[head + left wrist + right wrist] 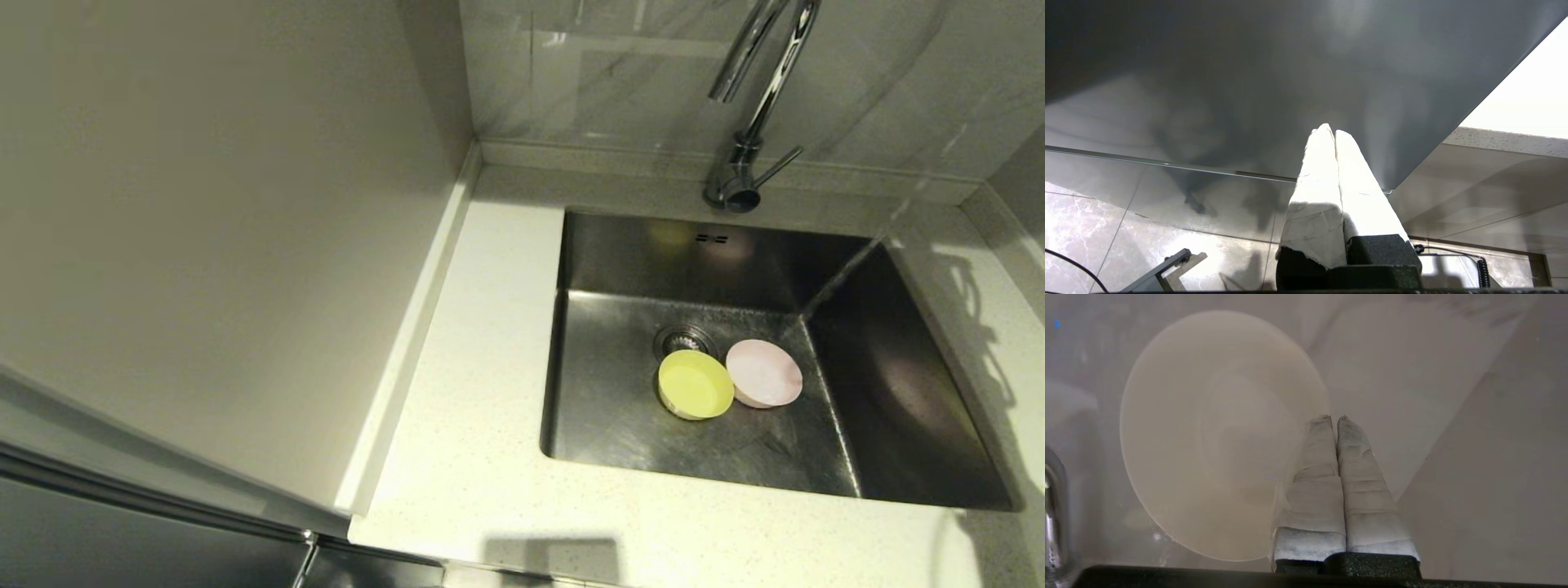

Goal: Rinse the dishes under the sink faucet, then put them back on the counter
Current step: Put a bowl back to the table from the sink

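Note:
In the head view the steel sink (pixel 620 425) holds the yellow bowl (pixel 695 384) and the pale pink bowl (pixel 764 372), touching side by side just in front of the drain strainer (pixel 682 339). The chrome faucet (pixel 747 122) rises behind the basin, and no water shows. Neither arm appears in the head view. In the right wrist view my right gripper (pixel 1334 418) is shut, with the rim of the white bowl (pixel 1216 437) meeting its fingertips. My left gripper (pixel 1329 130) is shut and empty, parked low beside a dark cabinet front.
The cream counter (pixel 473 457) runs left of and in front of the sink, bounded by a tall pale panel (pixel 204 245) on the left. An arm's shadow (pixel 976 318) falls on the counter strip right of the basin. A chrome piece (pixel 1051 514) shows beside the white bowl.

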